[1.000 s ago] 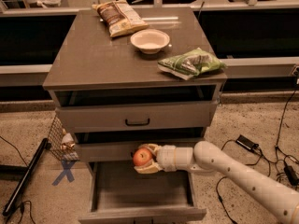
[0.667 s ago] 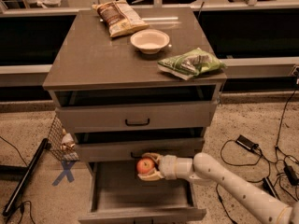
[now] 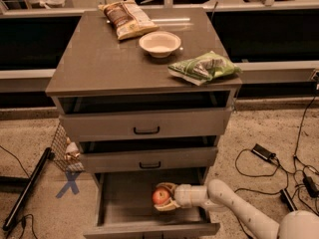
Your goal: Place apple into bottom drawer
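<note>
The bottom drawer [image 3: 124,199], a wide, shallow grey-brown tray, stands pulled out, with bare floor at 9 o'clock of the load. The round red-orange apple [image 3: 160,196] sits inside the drawer, slightly toward 3 o'clock of centre; contact with the floor cannot be confirmed. The white two-finger gripper [image 3: 166,197] enters from 4 o'clock, jaws clamped on the apple.

Procedure: lower until the apple bears on the floor, part the jaws, then withdraw toward 4 o'clock.

Compared with 0.7 s ago, apple and gripper sit lower, below the grey middle drawer front [image 3: 114,161].
</note>
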Robot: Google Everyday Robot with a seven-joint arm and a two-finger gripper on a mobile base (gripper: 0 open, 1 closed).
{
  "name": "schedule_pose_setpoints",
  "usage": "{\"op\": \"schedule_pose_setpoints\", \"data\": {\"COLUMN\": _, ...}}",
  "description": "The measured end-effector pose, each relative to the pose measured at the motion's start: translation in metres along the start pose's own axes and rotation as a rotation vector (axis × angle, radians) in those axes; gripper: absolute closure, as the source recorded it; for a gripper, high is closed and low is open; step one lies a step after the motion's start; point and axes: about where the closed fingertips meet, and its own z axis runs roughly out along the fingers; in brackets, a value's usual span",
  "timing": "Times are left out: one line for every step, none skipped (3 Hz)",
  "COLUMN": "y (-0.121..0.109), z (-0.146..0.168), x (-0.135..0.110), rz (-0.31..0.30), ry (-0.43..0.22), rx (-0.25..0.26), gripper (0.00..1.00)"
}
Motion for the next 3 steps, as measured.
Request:
{"op": "schedule_pose_setpoints", "data": {"y": -0.002, "z": 0.000, "x": -0.005, "rz": -0.003, "ry": -0.015, "rx": 0.017, "gripper": 1.00}}
{"op": "schedule_pose_setpoints", "data": {"y": -0.009, "z": 0.036, "x": 0.038, "rz": 0.024, "ry": 0.045, "rx": 0.066, "gripper": 1.00}}
{"op": "schedule_pose_setpoints", "data": {"y": -0.018, "z": 0.063, "x": 0.069, "rz": 0.026, "ry": 0.098, "rx": 0.064, "gripper": 1.00}}
